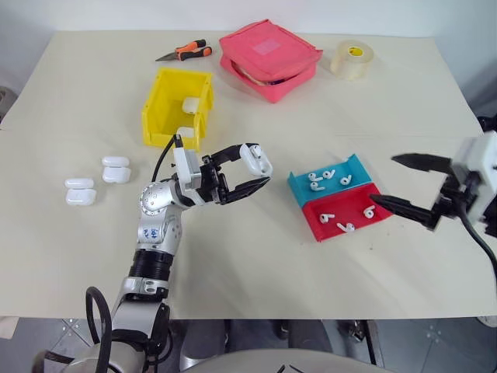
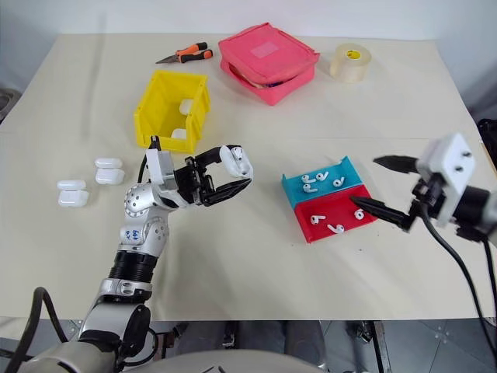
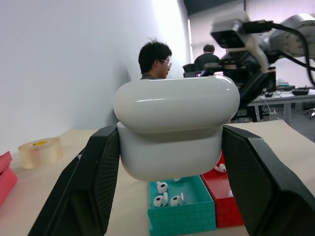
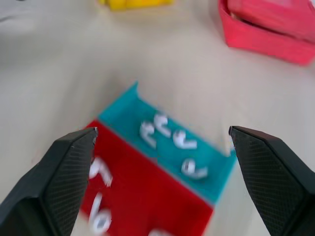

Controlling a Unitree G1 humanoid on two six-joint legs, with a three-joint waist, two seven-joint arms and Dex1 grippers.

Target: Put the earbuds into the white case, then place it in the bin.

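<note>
My left gripper (image 1: 258,165) is shut on a white case (image 1: 255,158) and holds it above the table's middle, in front of the yellow bin (image 1: 155,116). The left wrist view has the case (image 3: 172,123) pinched between both fingers. Several earbuds lie in a blue tray (image 1: 326,178) and a red tray (image 1: 342,221) to the right. My right gripper (image 1: 384,179) hangs open just past the trays' right end with nothing between its fingers; its wrist view looks down on the earbuds (image 4: 170,137). A white case (image 1: 191,103) lies inside the bin.
Two more white cases (image 1: 93,183) lie on the table at the left. A pink zip pouch (image 1: 269,58), a tape roll (image 1: 352,60) and orange-handled pliers (image 1: 186,53) sit along the far edge. People sit in the background of the left wrist view.
</note>
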